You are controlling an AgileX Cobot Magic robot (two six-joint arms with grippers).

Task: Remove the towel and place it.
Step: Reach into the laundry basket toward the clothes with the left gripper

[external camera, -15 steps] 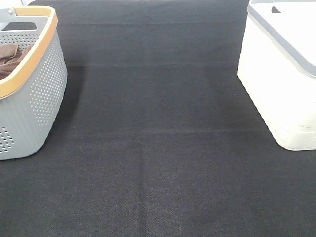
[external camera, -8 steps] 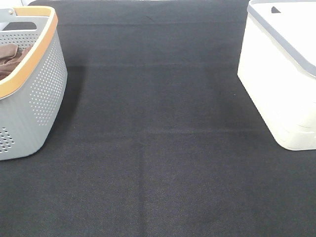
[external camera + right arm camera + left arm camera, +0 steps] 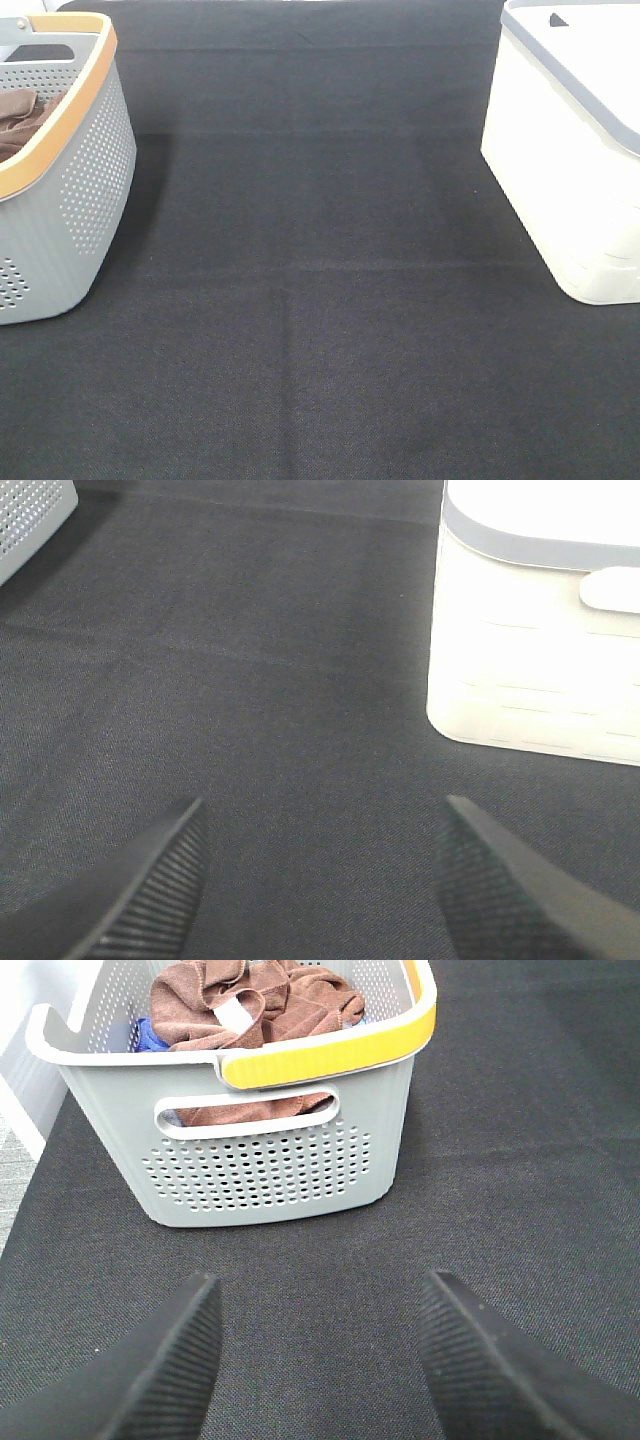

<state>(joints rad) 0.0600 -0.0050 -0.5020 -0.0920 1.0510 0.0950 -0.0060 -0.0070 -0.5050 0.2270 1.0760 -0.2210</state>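
The towel (image 3: 250, 1000) is a crumpled rust-brown cloth with a small white tag, lying in the grey perforated basket (image 3: 270, 1170) with a yellow-orange rim. In the high view only an edge of brown cloth (image 3: 20, 118) shows inside the basket (image 3: 80, 200) at the far left. My left gripper (image 3: 315, 1360) is open and empty, high over the black mat, a short way in front of the basket's handle side. My right gripper (image 3: 320, 880) is open and empty over the mat, near the white basket (image 3: 540, 660). Neither gripper shows in the high view.
A white basket with a grey rim (image 3: 570, 150) stands at the right of the black mat (image 3: 320, 300). Something blue (image 3: 145, 1032) lies in the grey basket beside the towel. The grey basket's corner (image 3: 30, 510) shows in the right wrist view.
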